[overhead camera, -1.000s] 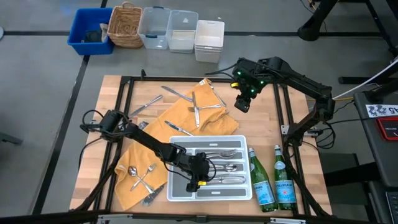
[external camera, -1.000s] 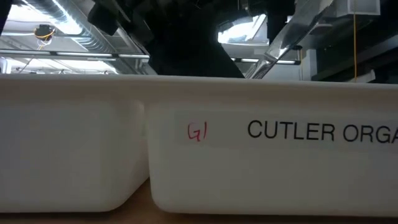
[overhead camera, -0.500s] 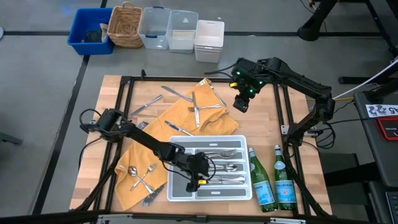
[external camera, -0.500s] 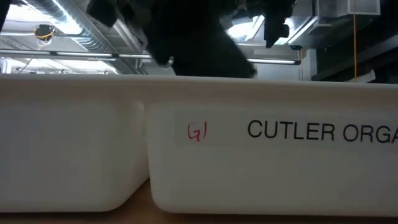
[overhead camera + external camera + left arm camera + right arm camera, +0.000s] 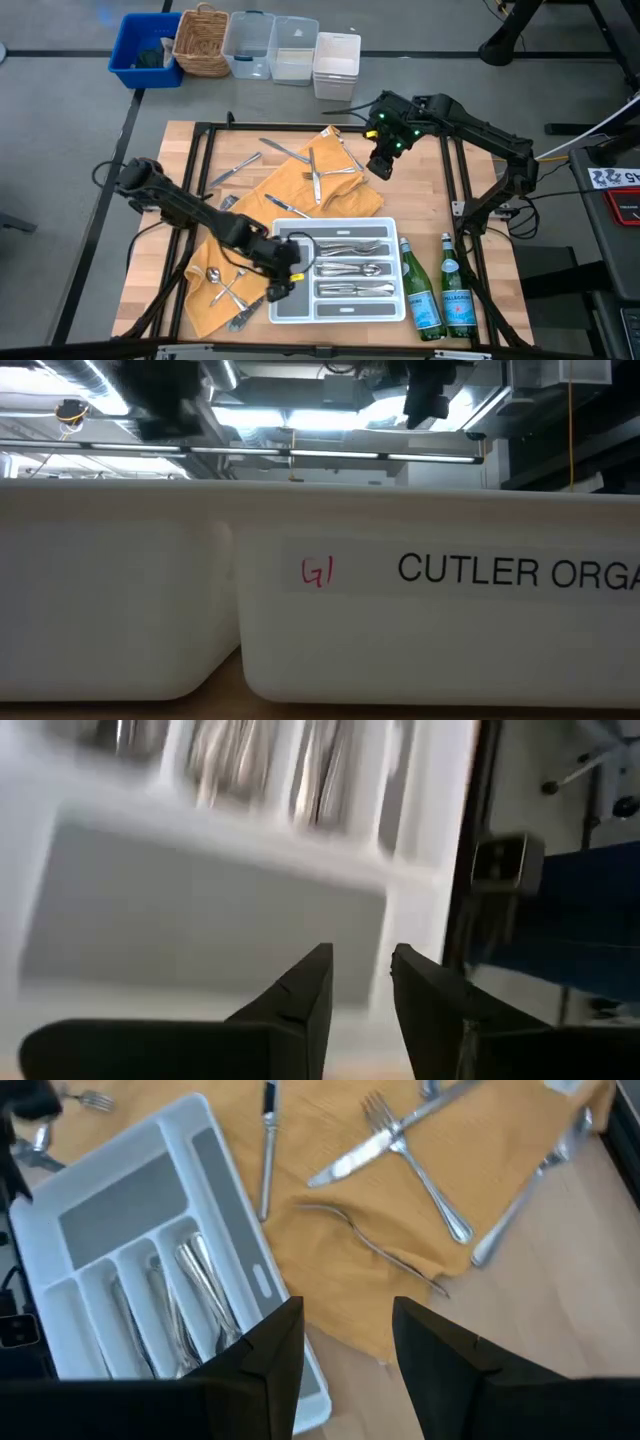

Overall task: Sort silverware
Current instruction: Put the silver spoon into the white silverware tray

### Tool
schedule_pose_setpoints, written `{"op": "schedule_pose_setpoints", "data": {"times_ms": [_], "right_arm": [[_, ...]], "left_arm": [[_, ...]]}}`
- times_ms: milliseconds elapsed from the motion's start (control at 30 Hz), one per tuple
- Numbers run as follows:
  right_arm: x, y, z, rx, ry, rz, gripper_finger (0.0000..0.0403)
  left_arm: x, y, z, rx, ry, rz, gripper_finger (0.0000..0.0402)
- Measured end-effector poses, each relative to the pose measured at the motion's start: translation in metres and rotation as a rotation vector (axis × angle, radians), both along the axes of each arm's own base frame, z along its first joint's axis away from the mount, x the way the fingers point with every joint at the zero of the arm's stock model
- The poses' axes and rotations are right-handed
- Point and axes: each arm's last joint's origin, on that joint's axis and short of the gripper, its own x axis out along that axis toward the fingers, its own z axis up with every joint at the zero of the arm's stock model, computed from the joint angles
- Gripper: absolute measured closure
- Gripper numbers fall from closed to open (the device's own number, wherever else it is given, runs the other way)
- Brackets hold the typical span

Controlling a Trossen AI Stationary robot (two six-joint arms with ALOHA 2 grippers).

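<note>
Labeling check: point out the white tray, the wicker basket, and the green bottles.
white tray (image 5: 392,312), high view, right rim.
wicker basket (image 5: 201,42), high view, woven inside.
green bottles (image 5: 424,298), high view, label of the left one.

The left arm reaches low and diagonally across the counter, its left gripper (image 5: 279,283) tipped downward with jaws parted and empty, while the right arm hangs raised, right gripper (image 5: 379,164) partly open, gripping nothing.
</note>
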Motion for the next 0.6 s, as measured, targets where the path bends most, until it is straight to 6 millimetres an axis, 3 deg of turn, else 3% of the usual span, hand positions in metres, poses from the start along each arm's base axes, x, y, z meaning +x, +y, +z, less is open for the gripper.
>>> {"op": "schedule_pose_setpoints", "data": {"times_ms": [367, 600], "right_arm": [[0.019, 0.048, 0.004, -0.062, -0.067, 0.152, 0.0247], [0.027, 0.076, 0.006, -0.059, -0.123, 0.227, 0.0247]], "left_arm": [[-0.064, -0.047, 0.001, -0.125, 0.393, 0.383, 0.0309], [-0.099, -0.079, -0.001, -0.208, 0.464, 0.768, 0.0309]]}}
